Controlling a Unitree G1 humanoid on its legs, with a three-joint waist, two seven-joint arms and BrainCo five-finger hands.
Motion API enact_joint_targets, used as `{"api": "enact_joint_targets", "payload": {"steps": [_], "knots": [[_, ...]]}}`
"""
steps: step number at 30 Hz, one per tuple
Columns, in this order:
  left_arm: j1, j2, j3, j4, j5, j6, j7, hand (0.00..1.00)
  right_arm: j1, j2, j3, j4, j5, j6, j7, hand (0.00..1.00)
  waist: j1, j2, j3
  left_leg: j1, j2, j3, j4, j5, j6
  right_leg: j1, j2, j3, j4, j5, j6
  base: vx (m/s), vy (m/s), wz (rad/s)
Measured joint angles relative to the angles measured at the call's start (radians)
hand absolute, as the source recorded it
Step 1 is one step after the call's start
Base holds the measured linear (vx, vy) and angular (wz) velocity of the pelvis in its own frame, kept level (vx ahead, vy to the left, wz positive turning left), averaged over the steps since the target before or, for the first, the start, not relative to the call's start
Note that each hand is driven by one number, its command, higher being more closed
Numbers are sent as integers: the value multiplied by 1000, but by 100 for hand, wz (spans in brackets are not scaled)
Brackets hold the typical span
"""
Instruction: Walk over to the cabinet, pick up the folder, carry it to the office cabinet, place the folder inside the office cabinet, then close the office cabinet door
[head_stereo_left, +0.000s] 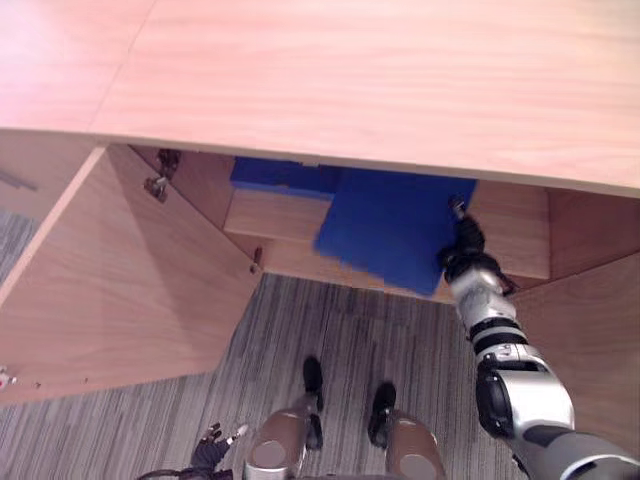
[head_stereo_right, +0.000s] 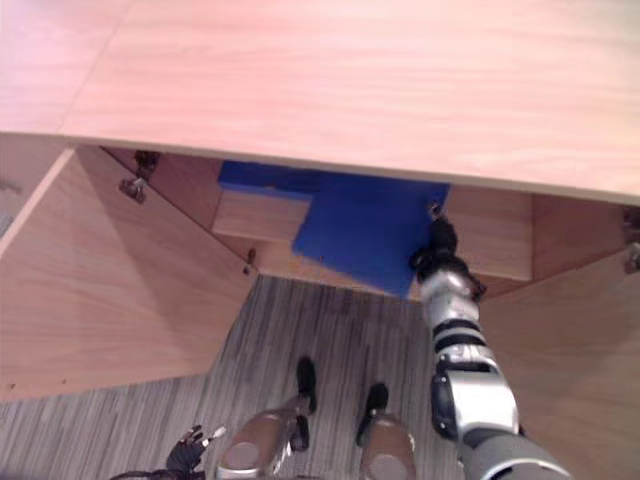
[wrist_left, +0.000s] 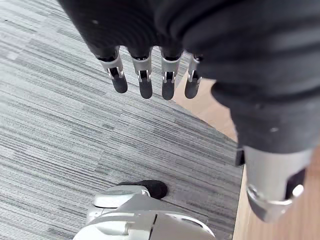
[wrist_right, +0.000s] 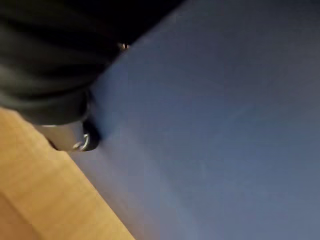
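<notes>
The blue folder (head_stereo_left: 395, 228) lies tilted at the front of the open office cabinet, its lower corner hanging past the wooden shelf (head_stereo_left: 275, 215). My right hand (head_stereo_left: 461, 243) grips the folder's right edge. In the right wrist view the thumb (wrist_right: 81, 140) presses on the folder's blue face (wrist_right: 215, 130), and the other fingers are hidden behind it. My left hand (wrist_left: 145, 80) hangs low over the carpet with its fingers straight and nothing in it; it also shows at the bottom of the left eye view (head_stereo_left: 210, 450).
The cabinet's wooden top (head_stereo_left: 380, 80) overhangs the opening. The left door (head_stereo_left: 120, 290) swings wide open towards me and the right door (head_stereo_left: 590, 330) stands open beside my right arm. More blue (head_stereo_left: 275, 175) sits deeper on the shelf. Grey striped carpet (head_stereo_left: 340, 330) lies below.
</notes>
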Motion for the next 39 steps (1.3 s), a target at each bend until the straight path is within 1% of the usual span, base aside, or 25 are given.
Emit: {"api": "enact_joint_targets", "payload": {"steps": [1,2,3,5,8,9,11,14,16,17,18,19,21,22,23,24,26,28,29,31,32,34,36,38,39], "knots": [[2,-4,1,-5,-7,2,4,0,-12,19,-23,-40,92,-16,0,100,5,-1,7,-18,5,2,35,-16,-3,-13,-3,-1,26,-22,0,-75,-121,3],[5,-7,3,-5,-11,2,5,0,-15,29,-34,-60,130,-25,0,100,7,-2,7,-26,8,2,48,-22,-3,-18,-4,-4,35,-31,-2,-54,-121,4],[9,-15,9,-9,-21,2,6,0,-17,38,-47,-99,199,-48,0,100,8,-2,8,-43,16,3,69,-33,-4,-25,-4,-17,45,-43,-7,-23,-91,4],[9,-25,10,-19,-31,3,6,0,-21,40,-93,-135,281,-79,0,100,13,-4,10,-68,24,2,91,-41,-5,-30,-17,-55,61,-57,-12,32,-107,11],[9,-30,22,-38,-42,2,7,0,-75,36,-226,-133,373,-122,-19,100,16,-8,26,-109,28,5,110,-46,-7,-77,-31,-70,101,-60,-16,47,-60,2],[9,-32,22,-42,-52,2,7,0,-107,30,-275,-122,399,-135,-33,100,17,-6,40,-120,30,9,118,-51,-9,-90,-41,-93,114,-60,-17,66,-59,-8],[8,-32,22,-48,-82,2,7,0,-151,0,-312,-82,453,-145,-55,100,17,-3,49,-144,35,9,137,-62,-10,-103,-45,-114,123,-60,-18,64,-40,-4],[1,-34,21,-69,-113,1,5,0,-244,-85,-303,3,498,-149,-83,100,18,8,61,-202,34,5,173,-69,-8,-152,-57,-124,158,-62,-20,56,-19,11],[-10,-33,21,-92,-143,1,4,0,-368,-158,-231,98,513,-150,-113,100,25,32,78,-258,28,-1,217,-76,-5,-197,-76,-133,197,-73,-37,7,-5,19],[-10,-34,21,-99,-151,1,4,0,-391,-169,-202,118,531,-151,-120,100,25,39,82,-273,27,-4,229,-78,-5,-208,-81,-135,208,-78,-38,-27,-10,23],[-10,-33,21,-113,-161,2,4,0,-427,-188,-123,152,546,-150,-131,100,29,46,85,-302,20,-9,249,-81,-3,-235,-94,-137,235,-92,-46,-40,-19,27],[-10,-34,19,-133,-171,3,4,0,-493,-218,2,195,584,-148,-156,100,34,56,90,-350,15,-12,285,-88,-1,-280,-112,-139,281,-106,-55,-61,-16,27],[-11,-35,16,-153,-176,8,4,0,-555,-239,87,233,616,-149,-180,100,38,68,97,-388,12,-19,312,-91,0,-313,-122,-140,310,-116,-58,-84,-17,25],[-11,-35,5,-175,-188,11,5,0,-610,-266,167,271,656,-153,-214,100,45,76,101,-430,0,-26,340,-91,0,-354,-146,-141,357,-135,-67,-87,-18,32],[-10,-35,-2,-182,-192,11,5,0,-622,-275,195,277,660,-153,-222,100,47,79,102,-447,-4,-29,353,-92,2,-370,-155,-141,376,-141,-68,-97,-14,40],[-10,-36,-6,-193,-194,13,5,0,-640,-286,259,293,664,-156,-238,100,48,80,102,-480,-17,-33,377,-94,4,-403,-178,-141,411,-159,-74,-80,-8,30],[-11,-37,-8,-199,-194,19,6,0,-674,-288,346,314,682,-154,-256,100,45,83,103,-531,-26,-38,409,-96,6,-451,-201,-140,459,-176,-79,-110,-17,31],[-12,-44,-10,-206,-195,23,10,0,-705,-288,410,345,693,-137,-278,100,48,86,104,-566,-33,-40,436,-96,6,-485,-219,-139,500,-187,-86,-110,-31,23],[-11,-53,-14,-214,-197,26,15,0,-719,-288,434,351,694,-131,-289,0,56,88,105,-589,-37,-39,454,-96,6,-510,-231,-134,526,-194,-91,-91,-33,15],[-11,-70,-27,-220,-200,29,15,0,-764,-288,460,353,694,-123,-303,0,58,96,107,-644,-50,-37,494,-96,7,-571,-257,-120,583,-209,-97,-109,-39,20],[-11,-70,-25,-223,-202,30,16,0,-769,-289,459,353,694,-123,-305,0,59,96,107,-651,-51,-37,499,-96,7,-579,-260,-118,589,-211,-99,-90,-33,21],[-11,-71,-26,-223,-223,32,24,0,-786,-297,442,353,694,-122,-314,0,60,98,108,-687,-61,-38,528,-97,8,-614,-283,-117,634,-225,-106,-61,-33,19],[-11,-72,-28,-222,-235,34,26,0,-787,-307,432,353,695,-121,-325,0,62,100,108,-705,-63,-39,545,-104,13,-630,-291,-115,654,-231,-108,-62,-52,14],[-11,-72,-30,-223,-237,34,27,0,-788,-324,392,353,693,-121,-325,0,65,100,108,-722,-65,-36,554,-104,13,-648,-302,-114,672,-235,-112,-45,-44,13],[-11,-72,-30,-223,-238,35,31,0,-788,-346,395,353,670,-116,-325,0,65,101,108,-728,-65,-33,555,-101,14,-654,-308,-114,681,-237,-113,-21,-26,13]]}}
